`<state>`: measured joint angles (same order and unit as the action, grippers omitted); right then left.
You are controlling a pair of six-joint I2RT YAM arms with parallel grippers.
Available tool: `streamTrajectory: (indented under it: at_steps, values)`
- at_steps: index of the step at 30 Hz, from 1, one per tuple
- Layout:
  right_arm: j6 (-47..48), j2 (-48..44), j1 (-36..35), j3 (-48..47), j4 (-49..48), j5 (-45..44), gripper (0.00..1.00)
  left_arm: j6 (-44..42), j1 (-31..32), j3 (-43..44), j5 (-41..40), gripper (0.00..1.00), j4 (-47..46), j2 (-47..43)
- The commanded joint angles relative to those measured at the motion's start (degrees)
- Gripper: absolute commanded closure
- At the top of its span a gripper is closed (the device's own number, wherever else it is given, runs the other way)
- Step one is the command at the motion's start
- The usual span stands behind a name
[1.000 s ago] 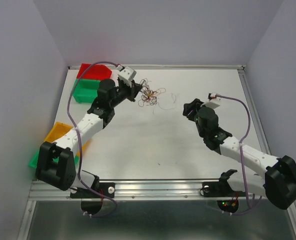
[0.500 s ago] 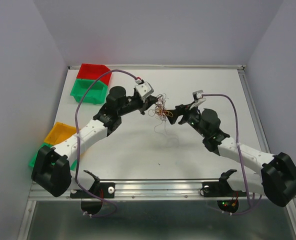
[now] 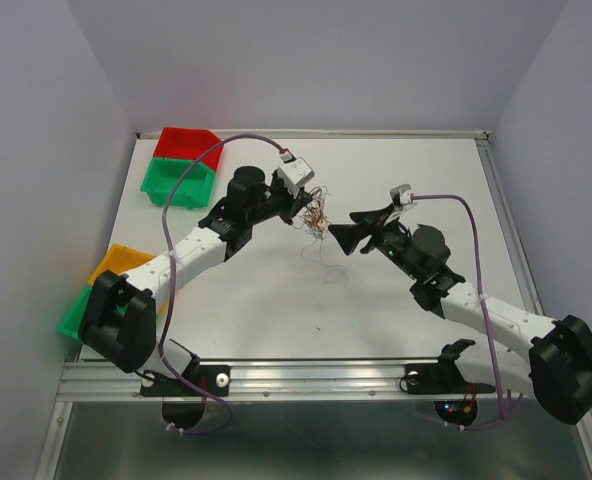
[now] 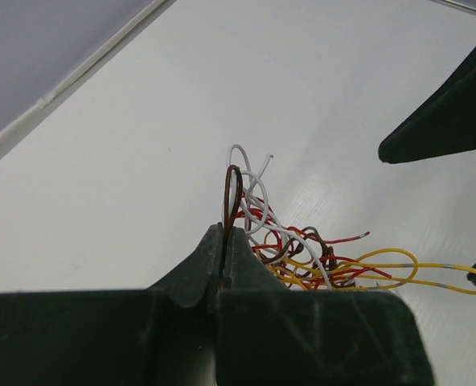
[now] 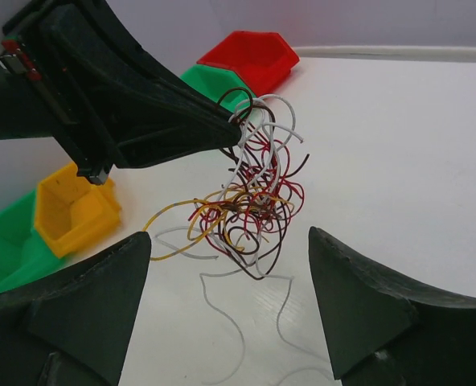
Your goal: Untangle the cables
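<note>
The cables [image 5: 250, 197] hang as one knot of red, yellow, brown and white strands, lifted clear of the table [image 3: 276, 310] near its middle. The knot is suspended from a brown-and-white loop at its top. That loop is pinched by the left gripper [image 4: 224, 235], whose jaws are closed on it. One yellow strand juts sideways out of the bunch, and a few white strands trail down toward the table. Whether those are free of the knot cannot be told. The right gripper [image 5: 230, 241] faces the bundle from the right, near it, with jaws spread wide and holding nothing. Assessment: no strand is visibly separated or laid aside, so the work appears to be at an early stage. The whole bunch is yet to be drawn apart. The red bin [image 3: 186, 143] and green bin [image 3: 179, 183] stand right against each other at the table's far left.
</note>
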<state>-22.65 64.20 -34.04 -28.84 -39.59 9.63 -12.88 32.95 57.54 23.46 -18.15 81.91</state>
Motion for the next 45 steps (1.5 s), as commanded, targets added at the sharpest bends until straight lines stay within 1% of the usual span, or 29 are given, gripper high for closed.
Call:
streamTrajectory:
  at_steps: [1, 4, 8, 12, 14, 17, 18, 20, 21, 23, 24, 26, 27, 28, 29, 30, 32, 33, 34, 35, 37, 38, 41, 44, 45]
  values:
    - [0.86, -2.77, 0.12, 2.03, -5.05, -1.72, 0.16, -0.47, 0.10, 3.28, -1.50, 1.00, -0.83, -0.70]
    - [0.77, -2.25, 0.20, 1.77, -5.05, -1.46, 0.16, -0.47, 0.10, 3.11, 0.79, 1.00, -0.74, -1.05]
    - [0.68, -0.84, 0.20, 1.42, -5.06, -0.31, 0.17, -0.56, 0.10, 3.02, -0.26, 1.00, -0.66, -1.31]
    - [0.60, -0.14, 0.20, 1.07, -4.97, -0.66, 0.23, -0.39, 0.10, 3.11, 0.44, 1.00, -0.66, -1.31]
    - [0.51, 0.30, 0.12, 0.98, -5.05, -0.40, 0.24, -0.39, 0.10, 3.11, 0.97, 1.00, -0.57, -1.49]
    - [0.42, 1.36, 0.20, 0.45, -4.97, 0.30, 0.29, -0.39, 0.19, 2.93, 1.06, 1.00, -0.57, -2.10]
    - [0.33, 1.71, 0.12, 0.19, -4.97, 0.48, 0.35, -0.39, 0.10, 2.84, 1.23, 1.00, -0.57, -2.45]
    - [0.24, 2.15, 0.20, 0.10, -4.88, 0.66, 0.38, -0.30, 0.18, 2.75, 1.58, 1.00, -0.57, -2.81]
    - [0.07, 2.24, 0.20, 0.01, -4.88, 0.57, 0.44, -0.30, 0.19, 2.75, 1.76, 1.00, -0.57, -2.89]
    - [-0.11, 2.42, 0.20, -0.16, -4.79, 0.04, 0.50, -0.30, 0.10, 2.58, 2.64, 1.00, -0.31, -3.51]
    - [-0.20, 2.42, 0.20, -0.25, -4.53, -0.57, 0.60, -0.30, 0.10, 2.49, 2.99, 1.00, -0.39, -3.86]
    - [-0.63, 2.59, 0.20, -0.69, -3.57, -2.50, 0.75, -0.56, 0.18, 2.40, 2.99, 1.00, -0.30, -4.30]
    - [-1.07, 2.77, 0.20, -1.13, -2.43, -3.99, 0.93, -0.65, 0.10, 2.23, 2.56, 1.00, -0.48, -4.65]
    - [-1.42, 2.94, 0.20, -2.44, 0.63, -8.88, 0.99, -0.48, 0.18, 1.44, 0.90, 1.00, -1.00, -5.61]
    - [-2.65, 3.29, 0.20, -3.14, 2.57, -12.67, 0.99, -0.04, 0.10, 0.83, -0.77, 1.00, -2.75, -6.32]
    - [-3.88, 3.38, 0.20, -3.76, 6.77, -21.40, 0.99, 0.57, -0.16, -0.75, -5.23, 1.00, -3.90, -7.89]
    - [-6.86, 3.38, 0.12, -4.38, 10.75, -31.03, 0.99, 3.03, -0.78, -2.34, -11.91, 1.00, -7.58, -9.48]
    - [-10.01, 3.04, 0.20, -4.21, 13.55, -35.42, 0.99, 4.00, -1.30, -2.95, -19.00, 1.00, -8.64, -10.88]
    - [-11.78, 2.68, 0.29, -4.12, 15.06, -43.30, 0.99, 5.05, -2.87, -3.74, -22.72, 1.00, -9.52, -11.33]
    - [-15.02, 2.33, 0.38, -3.86, 16.46, -46.77, 0.99, 7.67, -4.02, -3.75, -29.37, 1.00, -10.23, -11.85]
    - [-17.85, 1.54, 1.08, -3.85, 20.51, -53.71, 0.99, 11.02, -7.79, -3.40, -30.76, 1.00, -10.33, -12.21]
    - [-19.95, 1.28, 1.26, -3.59, 21.48, -55.84, 0.99, 15.22, -12.16, -3.31, -30.06, 1.00, -10.15, -12.39]
    - [-23.83, -0.74, 2.22, -2.28, 23.68, -61.03, 0.99, 19.20, -19.12, -3.22, -27.95, 1.00, -10.15, -12.74]
    - [-28.92, -3.11, 2.84, -1.31, 27.37, -66.30, 0.99, 20.88, -20.99, -3.31, -28.82, 1.00, -10.15, -13.44]
    - [-31.46, -3.73, 2.93, -1.22, 29.99, -67.71, 0.99, 21.14, -21.34, -3.40, -29.78, 1.00, -10.06, -13.96]
